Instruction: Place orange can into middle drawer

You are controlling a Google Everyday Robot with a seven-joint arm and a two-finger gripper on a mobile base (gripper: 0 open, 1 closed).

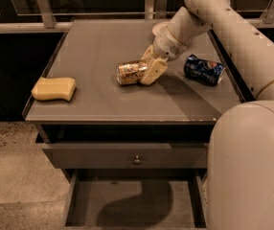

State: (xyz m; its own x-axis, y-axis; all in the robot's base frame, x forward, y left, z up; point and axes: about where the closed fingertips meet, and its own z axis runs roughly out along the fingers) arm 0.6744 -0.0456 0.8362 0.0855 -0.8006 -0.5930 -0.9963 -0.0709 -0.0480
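The orange can [129, 73] lies on its side near the middle of the cabinet top. My gripper [148, 69] has come down from the right and is closing, its fingers [154, 71] straddling the can's right end, which is hidden between them. The can still rests on the surface. The middle drawer [84, 198] is pulled open at the bottom of the view, its grey floor bare except for the arm's shadow.
A blue Pepsi can [204, 70] lies on its side right of the gripper. A yellow sponge [54, 88] lies at the left edge of the top. The closed drawer front with a knob [137, 159] sits above the open drawer. My base [252, 171] fills the lower right.
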